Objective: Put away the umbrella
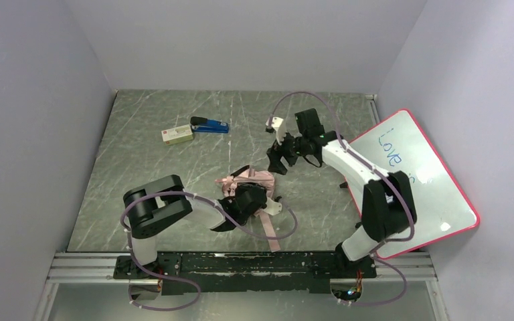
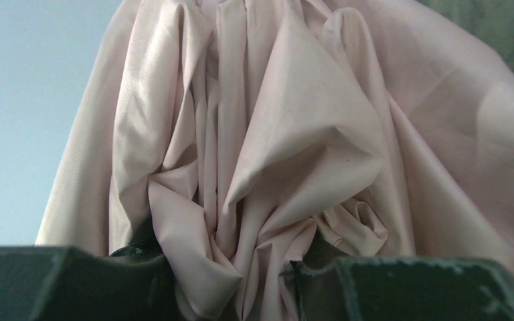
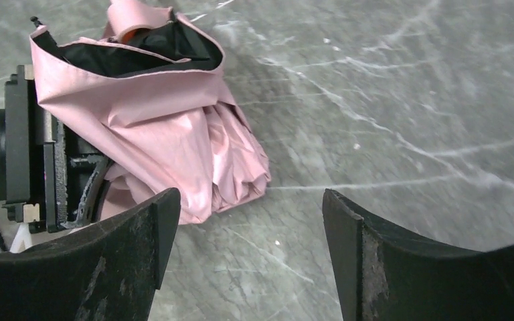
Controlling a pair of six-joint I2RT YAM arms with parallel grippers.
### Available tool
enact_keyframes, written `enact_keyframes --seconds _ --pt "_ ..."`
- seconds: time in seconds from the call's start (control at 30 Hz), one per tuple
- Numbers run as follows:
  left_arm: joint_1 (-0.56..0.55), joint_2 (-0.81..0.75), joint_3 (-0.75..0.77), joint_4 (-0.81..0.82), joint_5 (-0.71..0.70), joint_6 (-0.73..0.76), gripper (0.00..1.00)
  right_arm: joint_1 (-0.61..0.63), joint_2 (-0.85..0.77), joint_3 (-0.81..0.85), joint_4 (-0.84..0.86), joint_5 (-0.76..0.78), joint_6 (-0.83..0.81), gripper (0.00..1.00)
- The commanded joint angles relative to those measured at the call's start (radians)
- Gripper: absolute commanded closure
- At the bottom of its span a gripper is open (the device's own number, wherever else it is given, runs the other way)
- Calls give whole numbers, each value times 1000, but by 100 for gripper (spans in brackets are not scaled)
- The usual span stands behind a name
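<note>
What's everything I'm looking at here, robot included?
umbrella: one, pale pink with black inside, crumpled at the table's middle
strap: one, pink, trailing from the umbrella toward the near edge
stapler: one, blue and black, far left part of the table
small box: one, pale with a red end, just left of the stapler
whiteboard: one, white with a red frame and blue writing, leaning at the right side
table: one, grey marbled
left gripper: one, black, closed on bunched umbrella fabric
right gripper: one, black, open and empty, above the table beside the umbrella
</note>
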Motion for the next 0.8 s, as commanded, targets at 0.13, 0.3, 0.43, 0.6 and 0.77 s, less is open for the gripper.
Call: enact_keyframes --seconds 0.13,0.3,0.43,0.6,0.77 --pt "-50 99 -93 145 -8 110 64 0 190 194 -279 -188 -151 19" --pt "-55 127 -107 216 -33 147 64 33 202 189 -280 -154 -177 19" --pt "-56 138 -114 249 -37 163 64 54 186 157 -278 -114 -203 18" --pt "-59 153 -124 283 -45 181 64 88 195 154 -303 -61 -209 18" --pt "-60 150 -128 288 -51 180 63 128 254 180 -329 -24 -217 18"
